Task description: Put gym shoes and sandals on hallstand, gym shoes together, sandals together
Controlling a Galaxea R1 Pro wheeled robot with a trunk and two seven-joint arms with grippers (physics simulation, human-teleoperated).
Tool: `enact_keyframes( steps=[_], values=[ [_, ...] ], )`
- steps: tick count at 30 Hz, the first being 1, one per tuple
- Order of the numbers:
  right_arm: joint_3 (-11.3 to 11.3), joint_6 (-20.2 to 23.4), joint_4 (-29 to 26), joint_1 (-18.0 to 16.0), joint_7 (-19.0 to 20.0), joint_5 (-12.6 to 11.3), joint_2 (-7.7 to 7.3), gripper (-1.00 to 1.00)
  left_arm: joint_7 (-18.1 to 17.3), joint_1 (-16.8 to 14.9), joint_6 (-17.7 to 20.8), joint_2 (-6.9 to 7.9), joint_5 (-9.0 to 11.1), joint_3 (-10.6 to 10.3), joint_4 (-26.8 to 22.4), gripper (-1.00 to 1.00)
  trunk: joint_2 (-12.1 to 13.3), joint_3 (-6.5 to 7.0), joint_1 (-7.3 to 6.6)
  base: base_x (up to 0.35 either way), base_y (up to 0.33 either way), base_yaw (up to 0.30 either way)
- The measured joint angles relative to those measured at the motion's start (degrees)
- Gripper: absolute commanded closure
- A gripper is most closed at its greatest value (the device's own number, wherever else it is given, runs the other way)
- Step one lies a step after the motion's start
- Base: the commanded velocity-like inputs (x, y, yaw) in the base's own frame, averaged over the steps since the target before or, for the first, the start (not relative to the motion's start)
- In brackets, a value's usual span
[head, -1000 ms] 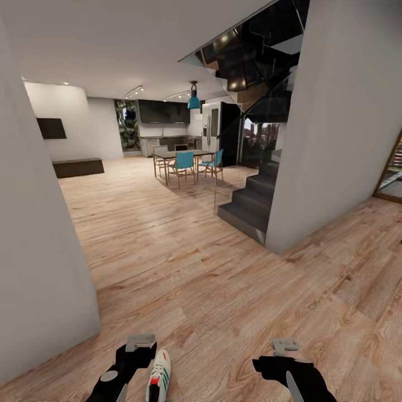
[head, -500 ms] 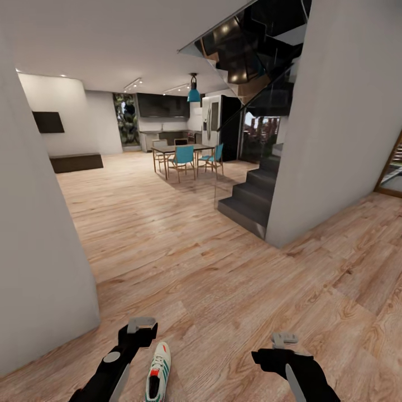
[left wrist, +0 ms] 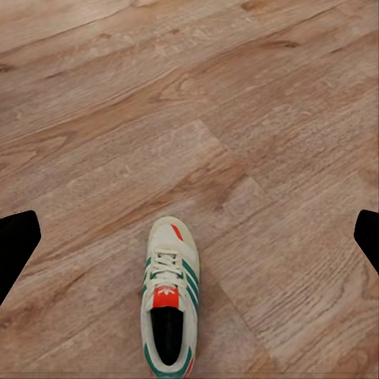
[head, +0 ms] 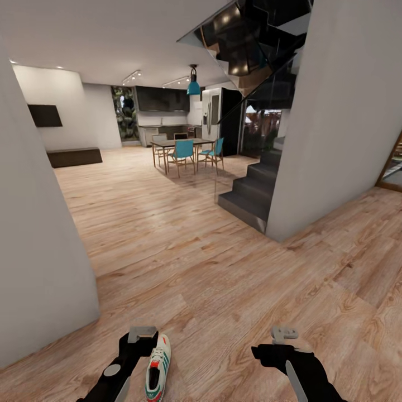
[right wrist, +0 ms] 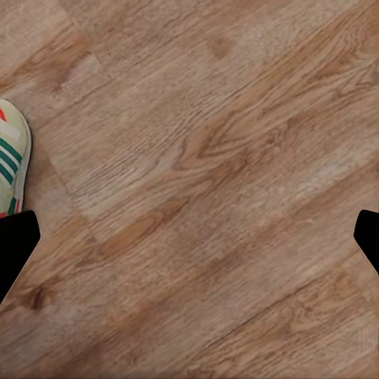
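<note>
Between your left end effector [left wrist: 189,237] fingers, spread wide and empty, one gym shoe [left wrist: 168,298] lies sole-down on the corridor floor [left wrist: 260,118], apart from both tips. From your head camera that shoe [head: 157,369] sits just beside the left end effector [head: 140,334]. Your right end effector [right wrist: 189,237] is likewise parted, holding nothing over bare planks, the shoe's toe [right wrist: 12,162] off to one edge. Farther off stand a dark staircase [head: 251,192] and a dining table [head: 180,144] with teal chairs [head: 183,152].

Gym shoe [head: 158,368] on corridor floor [head: 223,290], just right of left claw [head: 140,335]; staircase [head: 251,192] ahead right.
</note>
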Motion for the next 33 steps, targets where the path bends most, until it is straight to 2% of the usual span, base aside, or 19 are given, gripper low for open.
enact_keyframes(
  steps=[33],
  values=[
    [0.0,0.0,-0.1,0.0,0.1,0.0,0.03,-1.00,0.0,0.0,-1.1,0.11,0.0,0.0,1.1,-1.00,-13.2,-9.05,7.25,0.000,0.000,0.000]
  ],
)
